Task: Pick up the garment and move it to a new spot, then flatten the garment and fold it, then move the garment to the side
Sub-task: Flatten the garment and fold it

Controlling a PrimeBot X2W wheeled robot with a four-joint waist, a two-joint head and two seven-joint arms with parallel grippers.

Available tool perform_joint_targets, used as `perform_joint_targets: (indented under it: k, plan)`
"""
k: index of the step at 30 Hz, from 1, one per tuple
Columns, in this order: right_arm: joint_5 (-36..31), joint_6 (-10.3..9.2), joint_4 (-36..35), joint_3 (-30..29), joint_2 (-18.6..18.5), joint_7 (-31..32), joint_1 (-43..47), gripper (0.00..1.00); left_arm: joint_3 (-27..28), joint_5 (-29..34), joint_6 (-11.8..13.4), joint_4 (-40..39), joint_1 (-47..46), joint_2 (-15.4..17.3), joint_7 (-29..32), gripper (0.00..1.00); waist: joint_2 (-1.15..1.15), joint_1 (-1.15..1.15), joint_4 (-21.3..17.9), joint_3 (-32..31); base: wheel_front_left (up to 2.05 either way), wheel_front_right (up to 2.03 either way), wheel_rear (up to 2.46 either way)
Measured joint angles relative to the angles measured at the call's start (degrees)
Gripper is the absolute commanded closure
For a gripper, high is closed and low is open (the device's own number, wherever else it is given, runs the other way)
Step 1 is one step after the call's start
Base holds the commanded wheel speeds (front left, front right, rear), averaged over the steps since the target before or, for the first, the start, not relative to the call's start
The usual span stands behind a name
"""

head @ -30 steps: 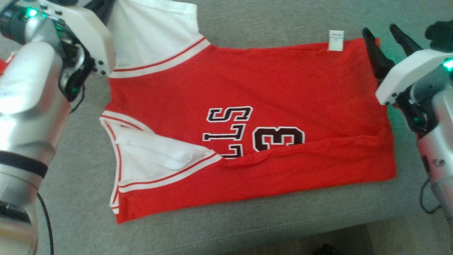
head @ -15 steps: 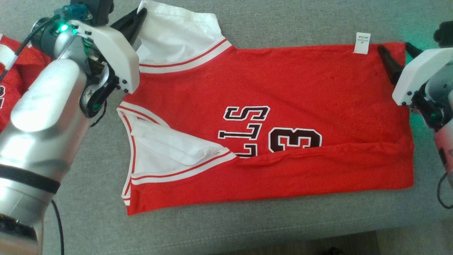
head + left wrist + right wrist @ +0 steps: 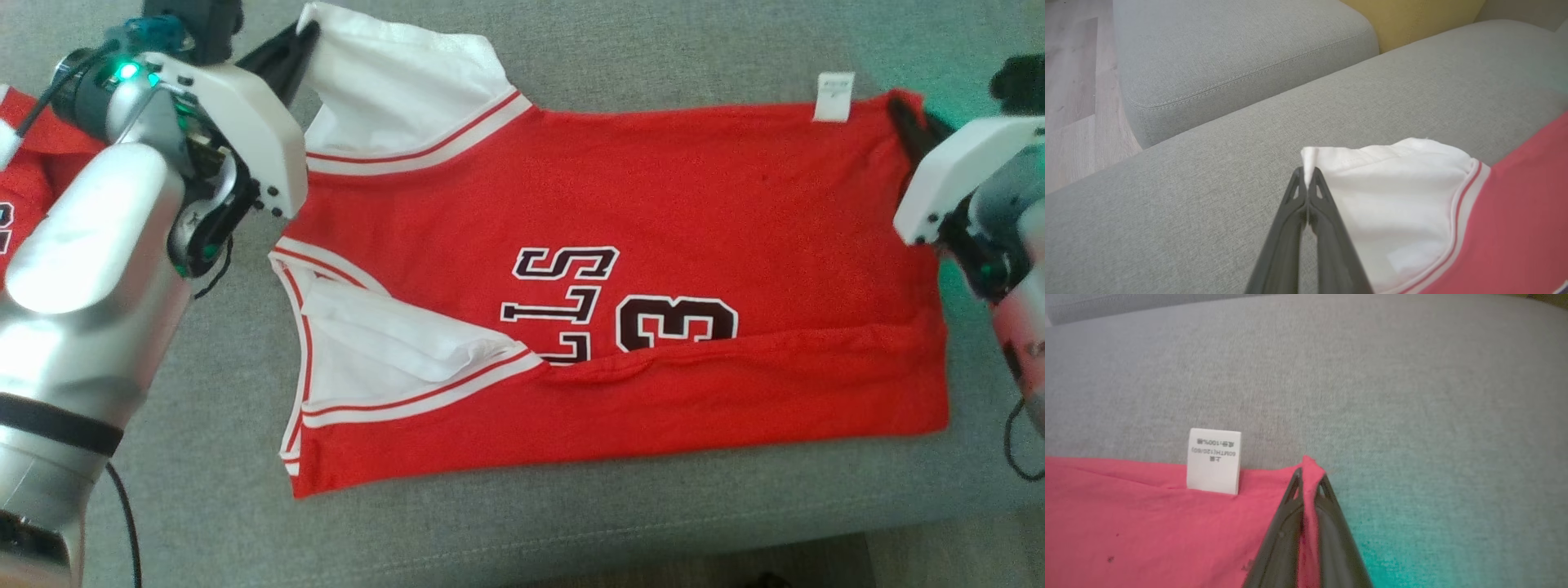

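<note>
Jersey [image 3: 653, 204] lies flat mid-frame on the grey sofa [image 3: 204, 457], near edge folded up. Farther back — upper left — the left pincer [image 3: 309, 34] is clamped on its white sleeve corner; upper right, the right pincer [image 3: 903, 113] grips the red corner beside the label [image 3: 834, 96].

The left arm [image 3: 90, 261] is a rounded silver shell ringed by a black band [image 3: 57, 425], with a thin black cable [image 3: 122, 523] and a white angular wrist housing [image 3: 245, 122] carrying dark screws and a green light. The right arm [image 3: 1008, 204] matches it. The fingers [image 3: 1327, 228] are long, dark and tapered, with triangular cut-outs near the tips.
</note>
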Motion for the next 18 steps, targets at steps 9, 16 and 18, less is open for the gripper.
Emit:
perform_joint_targets:
  k: [9, 16, 18]
  plan:
    - [-0.6, 0.0, 4.9, -1.4, 0.1, -10.5, -5.0, 1.0, 2.0, -0.8, 2.8, 2.7, -1.0, -1.3, -3.7, 1.0, 0.0, 0.0, 0.5, 0.6, 0.0, 0.0, 0.0]
    - [-1.7, 0.0, 8.5, -1.9, 0.9, -16.7, -8.3, 1.0, 3.4, -0.9, 3.9, 8.3, -7.1, -5.3, -7.9, 1.0, 0.0, 0.0, 0.8, 0.8, 0.0, 0.0, 0.0]
    - [-1.5, 0.0, 8.6, -1.5, 1.2, -17.7, -8.5, 1.0, 3.3, -0.9, 3.0, 9.7, -7.5, -5.8, -8.7, 1.0, 0.0, 0.0, 0.8, 0.5, 0.0, 0.0, 0.0]
